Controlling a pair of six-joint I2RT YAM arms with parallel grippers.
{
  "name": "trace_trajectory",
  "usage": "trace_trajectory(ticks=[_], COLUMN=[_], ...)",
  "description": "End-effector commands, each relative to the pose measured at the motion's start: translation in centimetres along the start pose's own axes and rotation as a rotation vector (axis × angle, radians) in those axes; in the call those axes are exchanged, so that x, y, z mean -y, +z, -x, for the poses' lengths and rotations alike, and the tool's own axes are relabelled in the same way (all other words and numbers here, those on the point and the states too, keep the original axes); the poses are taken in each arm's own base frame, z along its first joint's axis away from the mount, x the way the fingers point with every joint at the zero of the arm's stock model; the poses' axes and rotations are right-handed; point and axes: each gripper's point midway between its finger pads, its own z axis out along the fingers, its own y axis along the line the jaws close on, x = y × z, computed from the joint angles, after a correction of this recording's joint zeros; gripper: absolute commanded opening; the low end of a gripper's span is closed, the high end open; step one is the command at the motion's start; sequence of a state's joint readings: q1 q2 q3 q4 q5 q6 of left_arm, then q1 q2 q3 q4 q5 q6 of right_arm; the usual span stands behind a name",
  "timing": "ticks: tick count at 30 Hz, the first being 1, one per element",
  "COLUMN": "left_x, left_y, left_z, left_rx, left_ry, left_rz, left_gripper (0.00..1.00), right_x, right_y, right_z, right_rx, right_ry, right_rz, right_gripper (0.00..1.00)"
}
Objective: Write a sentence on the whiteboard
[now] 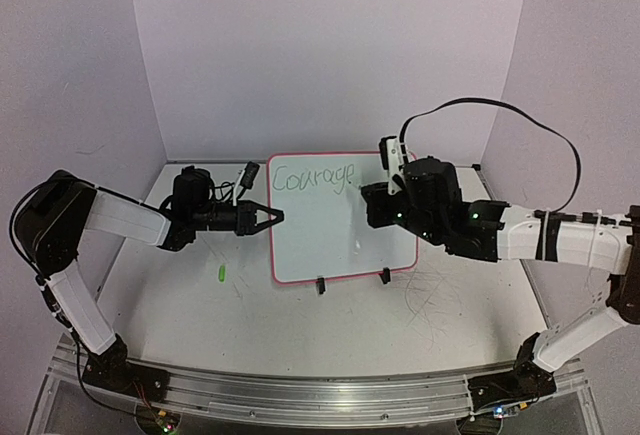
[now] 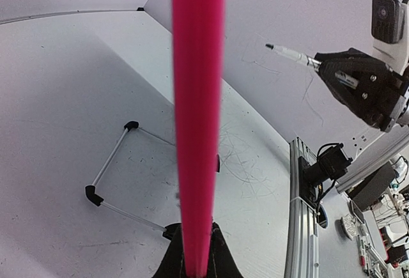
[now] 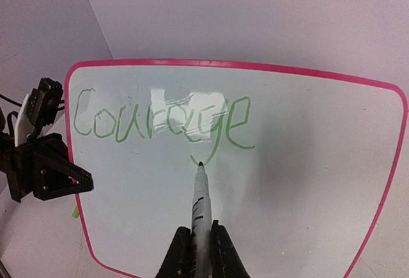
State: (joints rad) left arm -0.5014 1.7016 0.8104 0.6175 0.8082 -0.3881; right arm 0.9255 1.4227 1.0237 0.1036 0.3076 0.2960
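Note:
The whiteboard [image 1: 335,245] stands tilted at mid-table, white with a pink rim [image 2: 198,99]. My left gripper [image 1: 275,217] is shut on its left edge, and the left wrist view shows the rim pinched between the black fingertips [image 2: 220,259]. One green word of the sentence [image 1: 313,177], "Courage" [image 3: 160,121], runs along the top of the board. My right gripper [image 3: 201,249] is shut on a white marker [image 3: 200,204]. The marker's dark tip is held in the air in front of the board. Seen from above, the right gripper [image 1: 372,203] hovers over the board's right half.
A small green cap [image 1: 220,273] lies on the table left of the board. Two black clip feet [image 1: 320,285] hold the board's lower edge. A thin wire stand [image 2: 108,163] sits behind it. Grey scribbles [image 1: 430,295] mark the tabletop. White walls enclose three sides.

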Motion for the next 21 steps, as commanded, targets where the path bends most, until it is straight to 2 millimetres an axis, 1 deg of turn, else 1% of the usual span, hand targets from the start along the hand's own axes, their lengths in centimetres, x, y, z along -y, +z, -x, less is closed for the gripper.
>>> trace_trajectory(ticks=[1,5,9,14,18,21], left_x=[-5.8,-5.6,-5.4,-5.6,-5.6,-5.7], left_y=[-0.7,-0.7,-0.9,-1.3,-1.3,-1.2], left_z=[-0.2,-0.1,0.0,0.3,0.3,0.1], left_rx=[0.01,0.008,0.006,0.008,0.005,-0.002], left_ry=[-0.038,-0.032,-0.02,-0.013,-0.013,-0.017], left_rz=[0.248,0.241,0.243,0.255,0.255,0.256], left_gripper=[0.0,0.0,0.0,0.0,0.0,0.0], right_x=[2.4,2.5,4.0,4.4,6.0,5.2], right_y=[-1.0,-0.9,-0.3,0.3,0.9,1.4], right_z=[2.3,3.0,3.2,3.7,4.3,4.8], right_rx=[0.047,0.057,0.058,0.067,0.083,0.09], right_ry=[0.057,0.039,0.061,0.051,0.088,0.088], right_rz=[-0.003,-0.003,-0.039,-0.07,-0.104,-0.06], right_gripper=[0.0,0.0,0.0,0.0,0.0,0.0])
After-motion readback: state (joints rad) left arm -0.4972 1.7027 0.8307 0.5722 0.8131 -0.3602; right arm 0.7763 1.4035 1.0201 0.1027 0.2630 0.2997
